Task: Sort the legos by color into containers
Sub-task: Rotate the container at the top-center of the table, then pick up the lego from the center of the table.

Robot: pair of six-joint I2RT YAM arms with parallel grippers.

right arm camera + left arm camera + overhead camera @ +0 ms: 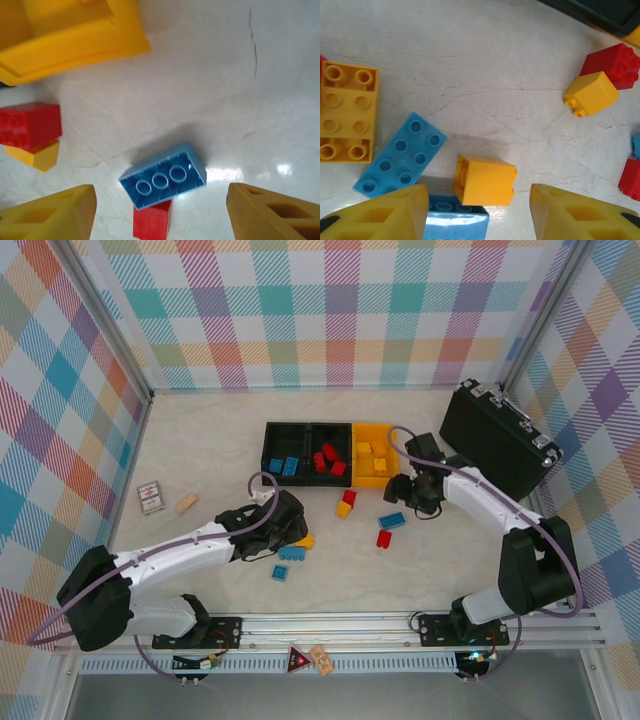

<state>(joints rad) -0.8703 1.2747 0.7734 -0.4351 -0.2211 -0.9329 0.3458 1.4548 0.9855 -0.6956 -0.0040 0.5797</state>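
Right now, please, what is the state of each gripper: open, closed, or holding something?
Left gripper: jaws open, holding nothing; a yellow lego lies at the gap.
Right gripper: jaws open, holding nothing; a blue lego lies at the gap.

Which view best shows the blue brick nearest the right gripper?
The right wrist view: the blue brick is close, tipped up, its three underside tubes visible. The top external view shows it small, beside a red brick. The left wrist view's blue sliver at the right edge may be it; unclear.
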